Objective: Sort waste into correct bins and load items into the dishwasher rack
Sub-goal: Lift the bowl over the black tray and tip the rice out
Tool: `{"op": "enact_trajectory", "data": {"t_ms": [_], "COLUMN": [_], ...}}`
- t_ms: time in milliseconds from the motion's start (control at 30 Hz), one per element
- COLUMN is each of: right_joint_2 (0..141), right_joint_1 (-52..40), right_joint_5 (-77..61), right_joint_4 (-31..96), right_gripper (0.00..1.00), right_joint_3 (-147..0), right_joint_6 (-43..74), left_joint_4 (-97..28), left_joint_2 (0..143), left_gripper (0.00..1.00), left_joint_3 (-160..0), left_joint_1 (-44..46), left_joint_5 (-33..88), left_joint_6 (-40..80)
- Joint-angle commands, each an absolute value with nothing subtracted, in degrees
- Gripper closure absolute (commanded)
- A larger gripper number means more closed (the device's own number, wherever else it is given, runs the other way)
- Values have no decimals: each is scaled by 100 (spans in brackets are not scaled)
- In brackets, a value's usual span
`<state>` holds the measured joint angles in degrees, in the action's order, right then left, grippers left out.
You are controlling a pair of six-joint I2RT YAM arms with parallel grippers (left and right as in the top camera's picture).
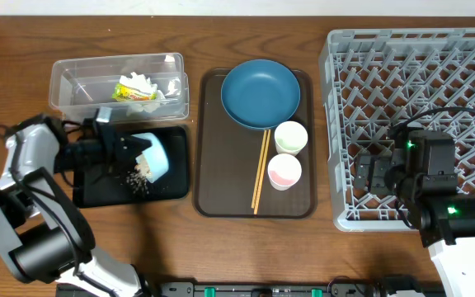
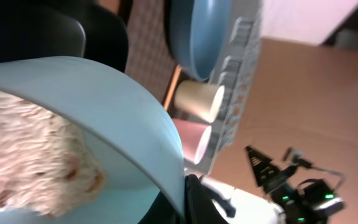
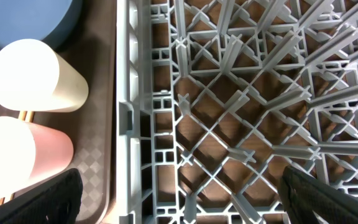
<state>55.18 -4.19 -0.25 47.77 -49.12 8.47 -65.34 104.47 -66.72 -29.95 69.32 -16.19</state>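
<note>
- The left gripper (image 1: 129, 150) is pinched on the rim of the small bowl (image 1: 157, 155), which is held tipped on its side over the black tray (image 1: 97, 196).
- A clump of rice scraps (image 2: 30, 155) is seen clinging inside the bowl in the left wrist view, and loose grains are scattered on the tray beneath it.
- The step in hand is judged to be the emptying of food waste. A steeper tilt or a shake is probably called for next, and then the bowl must be carried across to the dishwasher rack (image 1: 468, 66).
- The right gripper (image 1: 375, 176) is held spread and empty above the rack's lattice.
- The snack wrapper (image 1: 130, 91) and tissue (image 1: 173, 85) are lodged in the clear tub (image 1: 68, 87).
- The blue dish (image 1: 259, 92), cream cup (image 1: 291, 136), pinkish cup (image 1: 284, 171) and chopsticks (image 1: 260, 169) are found on the brown serving tray (image 1: 221, 190), not yet loaded.
- Everything is set on a dark wooden table (image 1: 262, 247). Of the room, only a blurred pale surface is shown.
</note>
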Motion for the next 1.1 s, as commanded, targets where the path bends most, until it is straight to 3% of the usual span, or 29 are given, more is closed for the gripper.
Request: {"op": "enact_trajectory", "data": {"t_ms": [0, 300, 400, 767, 900, 1067], "right_joint_2": [5520, 5520, 5520, 5520, 5520, 5520], "right_joint_1": [-366, -366, -366, -366, -366, -366], "right_joint_5": [-21, -21, -21, -21, -23, -21], "right_joint_4": [4781, 4783, 4783, 4805, 4805, 4836], "right_gripper": [1, 1, 1, 1, 1, 1], "right_joint_3": [-5030, -5030, -5030, -5030, -5030, -5030], "right_joint_6": [760, 760, 762, 762, 762, 760], "left_joint_4": [-6543, -6445, -6217, -6053, -5769, -5664], "left_joint_2": [10374, 10372, 10374, 10372, 10372, 10372], "left_gripper": [94, 94, 94, 94, 94, 94], "left_joint_3": [-6571, -6383, -6383, -6383, -6383, -6383], "left_joint_1": [-3214, -3358, -3385, -3426, -3476, -3483], "left_joint_5": [7642, 8071, 7931, 9002, 8593, 8923], "left_joint_6": [-1890, -2091, -1667, -1455, -1258, -1422]}}
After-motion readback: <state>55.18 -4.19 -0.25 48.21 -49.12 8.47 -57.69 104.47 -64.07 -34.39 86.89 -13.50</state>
